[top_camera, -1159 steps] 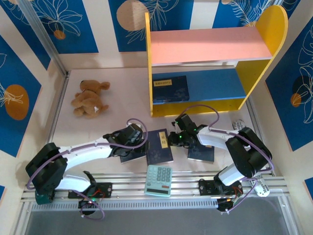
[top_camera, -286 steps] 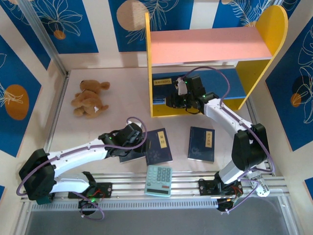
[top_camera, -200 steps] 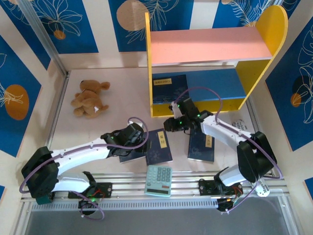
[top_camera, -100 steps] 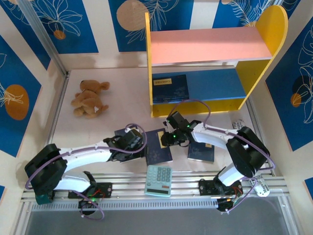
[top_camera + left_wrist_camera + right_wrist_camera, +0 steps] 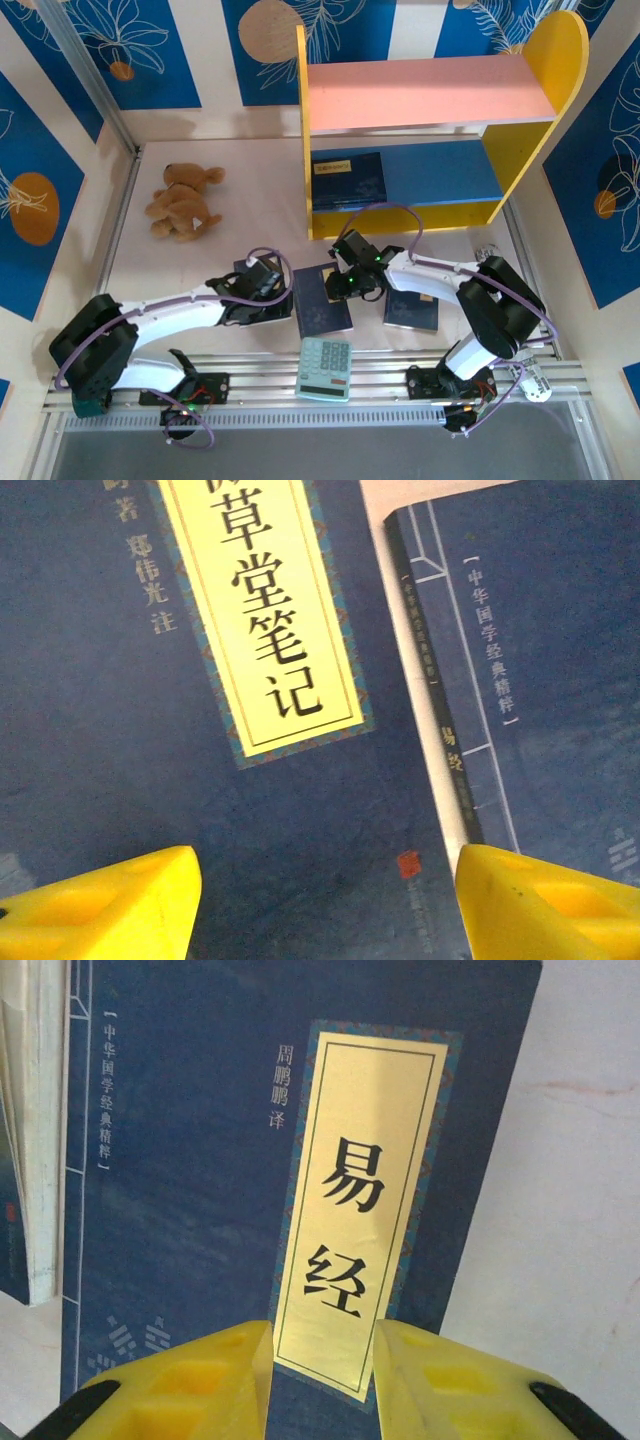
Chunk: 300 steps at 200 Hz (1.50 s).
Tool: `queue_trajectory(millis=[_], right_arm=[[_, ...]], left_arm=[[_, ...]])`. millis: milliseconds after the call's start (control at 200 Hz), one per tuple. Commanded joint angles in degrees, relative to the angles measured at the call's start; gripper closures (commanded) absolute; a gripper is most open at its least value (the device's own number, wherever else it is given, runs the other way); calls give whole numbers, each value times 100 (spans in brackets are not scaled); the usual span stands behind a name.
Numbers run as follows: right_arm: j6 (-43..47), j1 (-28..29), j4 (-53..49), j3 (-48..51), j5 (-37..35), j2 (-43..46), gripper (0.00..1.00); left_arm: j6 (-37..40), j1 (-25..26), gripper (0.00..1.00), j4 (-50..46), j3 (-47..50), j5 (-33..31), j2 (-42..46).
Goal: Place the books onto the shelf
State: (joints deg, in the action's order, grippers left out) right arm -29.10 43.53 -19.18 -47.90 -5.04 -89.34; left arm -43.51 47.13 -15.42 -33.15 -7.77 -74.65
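Observation:
The shelf (image 5: 430,95) stands at the back right, and one dark blue book (image 5: 347,181) lies on its blue lower board. Three more books lie flat on the table in front. My left gripper (image 5: 258,287) hovers open over the leftmost book (image 5: 270,312), whose yellow label (image 5: 268,620) runs up the left wrist view between the wide-set fingers (image 5: 105,905). My right gripper (image 5: 350,281) is low over the middle book (image 5: 322,308), jaws a little apart above its gold label (image 5: 360,1200). The third book (image 5: 412,308) lies to the right.
A mint-green calculator (image 5: 325,368) sits at the near edge, just in front of the middle book. A brown plush toy (image 5: 183,203) lies at the back left. The left and middle books lie side by side, with a narrow gap between them.
The right gripper has come down from in front of the shelf and toward me onto the middle book. The left gripper has shifted slightly left over its book.

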Motion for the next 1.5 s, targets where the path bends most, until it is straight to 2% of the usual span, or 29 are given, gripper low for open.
queue_trajectory(millis=[0,135,255,535,680,800,1096,1496], right_arm=[[-80,-9,-155,-146,-169,-3,66],[-61,-21,-261,-193,-316,-95,63],[-154,-20,-289,-169,-446,-169,60],[-379,156,-200,-106,-978,-366,60],[-491,161,-230,-122,-1099,-595,64],[-579,-94,-254,-72,-910,-770,70],[-423,-548,-150,244,-650,-655,72],[-524,-644,213,632,-258,-454,73]], left_arm=[[210,-73,31,-397,-173,-80,272],[190,-58,31,-319,-185,173,565],[-12,-64,32,309,-33,600,665],[-279,94,32,1071,-141,971,69],[-381,212,33,1337,-214,1075,-272],[-403,321,33,1399,-332,1085,-531],[-438,446,33,1236,-585,971,-998],[-488,481,33,1182,-925,962,-1701]])
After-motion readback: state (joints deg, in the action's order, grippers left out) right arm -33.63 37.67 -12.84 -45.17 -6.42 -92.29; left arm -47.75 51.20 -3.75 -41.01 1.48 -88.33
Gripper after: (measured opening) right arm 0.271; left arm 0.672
